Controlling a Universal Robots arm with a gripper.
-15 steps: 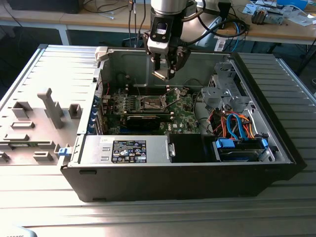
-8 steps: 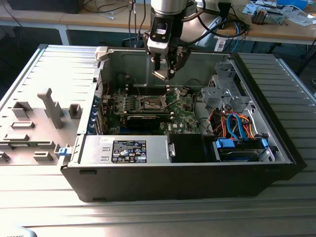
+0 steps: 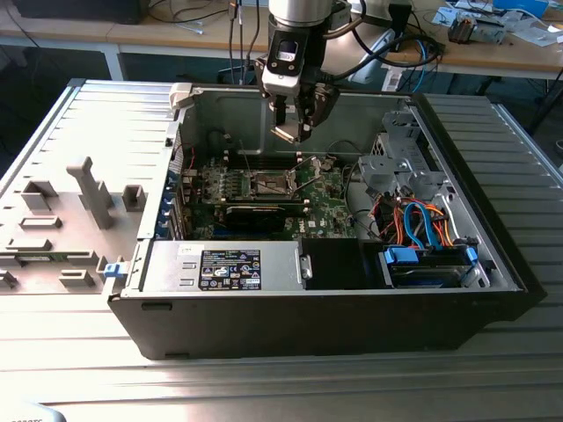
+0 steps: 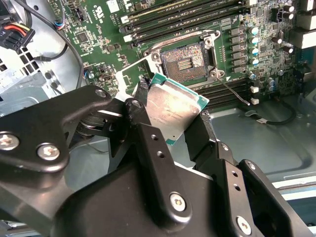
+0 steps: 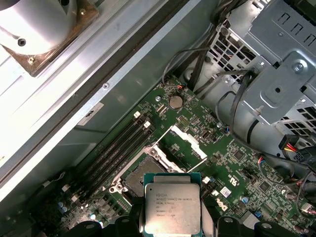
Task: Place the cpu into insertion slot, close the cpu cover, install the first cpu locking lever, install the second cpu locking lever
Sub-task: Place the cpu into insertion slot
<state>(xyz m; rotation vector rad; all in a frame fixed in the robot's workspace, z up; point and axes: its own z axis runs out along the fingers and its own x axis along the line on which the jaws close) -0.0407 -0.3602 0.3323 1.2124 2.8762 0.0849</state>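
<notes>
You have the computer case [image 3: 352, 325] lying open on the table [image 3: 264, 391]. Inside it: the motherboard [image 3: 324, 192] on the case floor, the insertion slot [image 3: 267, 183] in the board's middle, the power supply [image 3: 224, 266] in front of the board along the near wall, and the drive cage [image 3: 400, 167] toward the exterior view's right. The cpu cover [image 5: 180, 143] stands raised beside the slot. The cpu [image 5: 172, 207] sits pinched in the gripper [image 3: 293, 130], above the slot and apart from it.

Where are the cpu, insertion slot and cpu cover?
cpu [image 5: 172, 203]: first wrist view, middle of its metal top.
insertion slot [image 4: 183, 60]: second wrist view, its dark centre.
cpu cover [image 5: 186, 136]: first wrist view, silver bar of the open frame.
</notes>
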